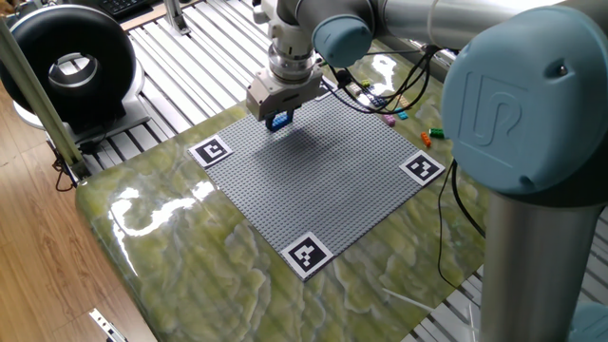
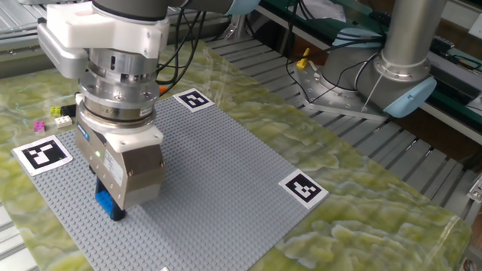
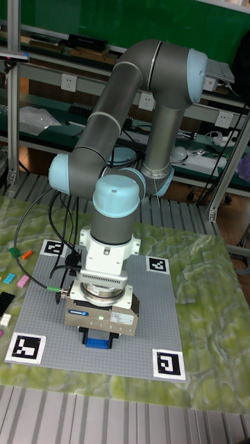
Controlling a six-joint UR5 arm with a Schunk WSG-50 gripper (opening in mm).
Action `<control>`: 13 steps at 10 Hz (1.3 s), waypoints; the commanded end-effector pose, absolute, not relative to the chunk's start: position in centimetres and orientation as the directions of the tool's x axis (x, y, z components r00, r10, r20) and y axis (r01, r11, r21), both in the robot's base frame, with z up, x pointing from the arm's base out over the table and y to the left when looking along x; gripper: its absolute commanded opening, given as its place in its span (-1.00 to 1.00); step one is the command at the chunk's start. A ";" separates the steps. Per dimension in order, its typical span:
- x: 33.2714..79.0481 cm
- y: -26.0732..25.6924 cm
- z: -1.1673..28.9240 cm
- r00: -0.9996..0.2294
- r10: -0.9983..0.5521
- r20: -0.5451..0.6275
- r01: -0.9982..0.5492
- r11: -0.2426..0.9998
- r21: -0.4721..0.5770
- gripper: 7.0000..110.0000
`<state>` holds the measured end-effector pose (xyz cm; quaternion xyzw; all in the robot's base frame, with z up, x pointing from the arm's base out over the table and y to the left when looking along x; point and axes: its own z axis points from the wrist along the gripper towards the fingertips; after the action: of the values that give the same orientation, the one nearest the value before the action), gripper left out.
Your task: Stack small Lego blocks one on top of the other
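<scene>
Lego block, a small blue studded plastic brick [image 2: 109, 205], is sitting clamped between the fingers of the two-finger claw [image 2: 114, 202], its lower edge showing just under the claw's metal body. The grey UR5 arm [image 3: 132, 104] is arching over from behind, wrist pointing straight down over the large grey studded baseplate [image 2: 218, 173]. Off beside the claw, past the plate's edge, loose small pink and yellow bricks [image 2: 51, 117] are lying on the green marbled table [image 1: 190, 247].

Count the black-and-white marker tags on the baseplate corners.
4, one at each corner of the grey baseplate: left, near, right, and far, which the arm hides in one fixed view.
</scene>
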<state>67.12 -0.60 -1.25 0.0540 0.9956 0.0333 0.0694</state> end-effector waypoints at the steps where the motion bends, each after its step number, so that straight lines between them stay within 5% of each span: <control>1: 67.3 -0.8 -1.0 -0.983 0.120 -0.136 0.110 0.991 0.078 -1.00; 13: 67.8 -0.6 -1.3 -0.977 0.141 -0.158 0.134 0.989 0.057 -1.00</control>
<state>67.43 -0.57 -0.85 0.0630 0.9949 0.0207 0.0765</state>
